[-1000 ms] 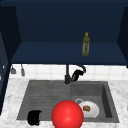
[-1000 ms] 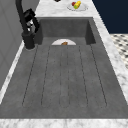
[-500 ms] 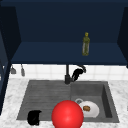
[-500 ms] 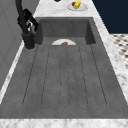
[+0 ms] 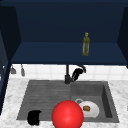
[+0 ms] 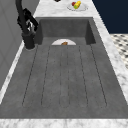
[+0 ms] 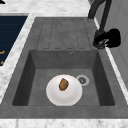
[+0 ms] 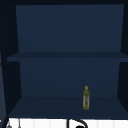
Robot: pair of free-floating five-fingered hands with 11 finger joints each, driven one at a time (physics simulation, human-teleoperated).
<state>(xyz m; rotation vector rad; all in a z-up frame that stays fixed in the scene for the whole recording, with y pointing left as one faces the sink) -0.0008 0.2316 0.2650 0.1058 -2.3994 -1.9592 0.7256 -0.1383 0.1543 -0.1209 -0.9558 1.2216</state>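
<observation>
The right robot hand [image 5: 77, 73] touches the faucet [image 5: 67, 75].

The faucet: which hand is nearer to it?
Right. The right hand is up against the faucet, beside its base at the back of the sink. The left hand hangs far off, over the drainboard's front left corner.

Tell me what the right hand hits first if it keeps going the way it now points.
Probably the faucet: the right hand sits just beside its base, slanting down-left toward it. In the right side view the hand looks already against it; exact depth is unclear.
</observation>
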